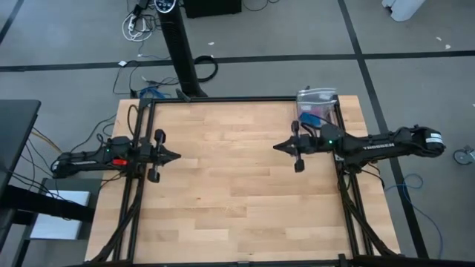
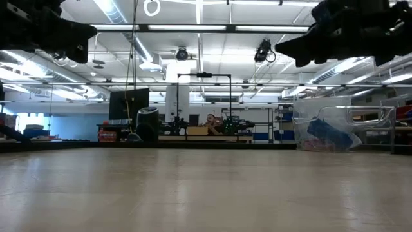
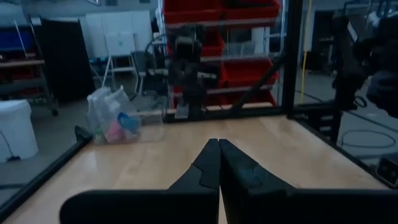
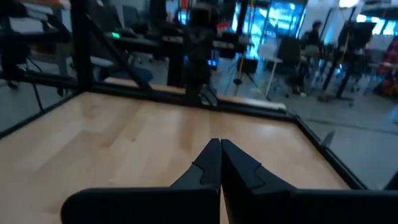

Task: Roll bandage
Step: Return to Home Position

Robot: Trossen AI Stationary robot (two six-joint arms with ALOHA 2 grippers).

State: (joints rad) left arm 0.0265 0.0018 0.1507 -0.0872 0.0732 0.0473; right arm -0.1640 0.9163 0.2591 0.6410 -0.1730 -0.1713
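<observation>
The bandage (image 1: 312, 119) shows as a bright blue piece inside a clear plastic bag (image 1: 318, 99), which stands on the table's far right corner. The blue (image 3: 128, 120) also shows through the bag in the left wrist view, and again (image 2: 327, 136) in the low view. My left gripper (image 1: 177, 156) hangs shut over the table's left side, pointing level toward the right. My right gripper (image 1: 276, 147) hangs shut over the right half, pointing level toward the left, just near of the bag. Both wrist views show the fingertips closed with nothing between them, left (image 3: 218, 144) and right (image 4: 220, 144).
The bare wooden tabletop (image 1: 230, 185) lies between the two grippers. A black frame (image 1: 223, 100) runs along the table's far edge and down both sides. Something pink (image 3: 114, 132) lies in the bag beside the blue piece. A person (image 2: 210, 121) sits far off in the room behind.
</observation>
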